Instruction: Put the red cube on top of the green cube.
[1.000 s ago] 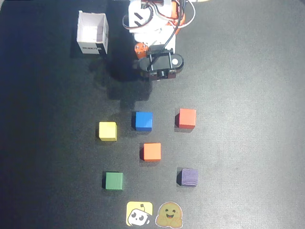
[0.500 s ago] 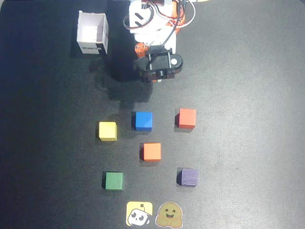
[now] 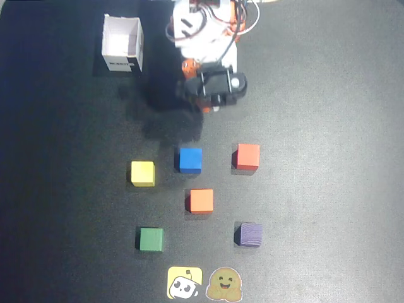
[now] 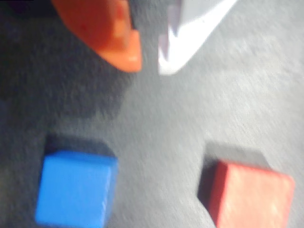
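Because the cubes look like small matte blocks with flat faces, the red cube point(image 3: 248, 156) should be light, stiff and not slippery; a pinch across two opposite side faces, low enough to clear the top, would hold it squarely. Going left to right across the black worktop point(image 3: 328, 126) in the overhead view: the yellow cube point(image 3: 142, 173), the green cube point(image 3: 151, 239) toward the near edge, the blue cube point(image 3: 189, 160), the orange cube point(image 3: 201, 201), then the red cube, with the purple cube point(image 3: 249, 234) nearer the bottom edge. A cube has no long axis; red and green both sit square to the worktop edges, well apart. The gripper point(image 4: 149, 66) hangs empty above bare mat, its tips only slightly parted, short of the blue cube point(image 4: 73, 192) and red cube point(image 4: 249, 197).
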### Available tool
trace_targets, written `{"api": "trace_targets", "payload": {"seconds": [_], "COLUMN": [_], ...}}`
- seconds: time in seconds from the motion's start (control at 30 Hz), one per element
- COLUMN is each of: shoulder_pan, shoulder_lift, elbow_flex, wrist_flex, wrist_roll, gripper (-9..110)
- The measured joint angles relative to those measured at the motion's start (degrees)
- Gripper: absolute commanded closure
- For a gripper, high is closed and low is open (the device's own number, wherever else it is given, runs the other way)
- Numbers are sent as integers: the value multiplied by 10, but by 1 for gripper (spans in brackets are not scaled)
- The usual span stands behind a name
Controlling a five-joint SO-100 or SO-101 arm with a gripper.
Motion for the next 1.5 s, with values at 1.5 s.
{"api": "trace_targets", "payload": {"seconds": [1.5], "shoulder_pan": [-168], "shoulder_lift": [-500], "elbow_flex": [-254], "wrist_flex": [-175], "wrist_roll": [184], "gripper": [83]}}
